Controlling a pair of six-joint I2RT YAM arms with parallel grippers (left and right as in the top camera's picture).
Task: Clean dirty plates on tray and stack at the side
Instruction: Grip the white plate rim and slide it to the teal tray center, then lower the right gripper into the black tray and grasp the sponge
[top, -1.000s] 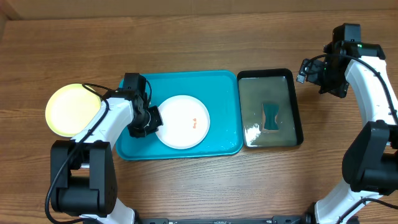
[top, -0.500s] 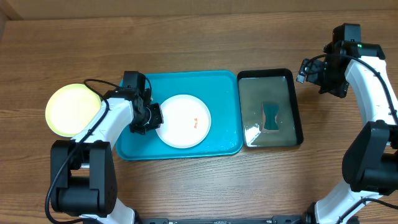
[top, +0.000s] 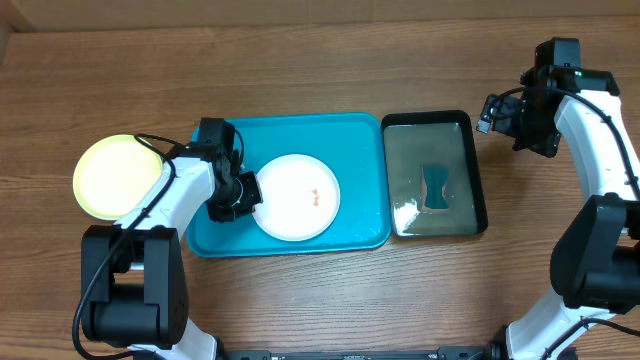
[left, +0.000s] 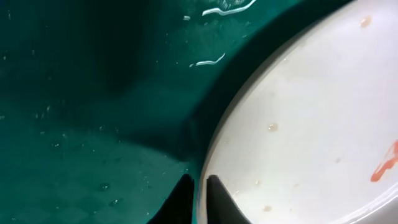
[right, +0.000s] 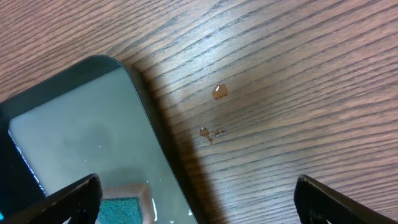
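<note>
A white plate (top: 295, 196) with a small orange smear (top: 316, 196) lies in the teal-blue tray (top: 340, 130). My left gripper (top: 240, 195) is at the plate's left edge, shut on its rim. In the left wrist view the two dark fingertips (left: 183, 200) pinch the rim of the white plate (left: 311, 137) over the wet tray (left: 93, 93), with the left gripper (left: 200, 196) nearly closed. A yellow-green plate (top: 115, 177) rests on the table left of the tray. My right gripper (top: 505, 115) hovers open by the black tray's far right corner, holding nothing.
A glossy black tray (top: 478, 170) of water stands right of the teal tray, with a teal sponge (top: 437, 188) lying in it. The right wrist view shows the black tray's rim (right: 149, 124), the sponge (right: 121, 208) and small brownish drops (right: 219, 91) on the wood.
My left gripper has closed a little tighter on the white plate's rim, and the plate has shifted slightly to the right. The right arm has not moved.
</note>
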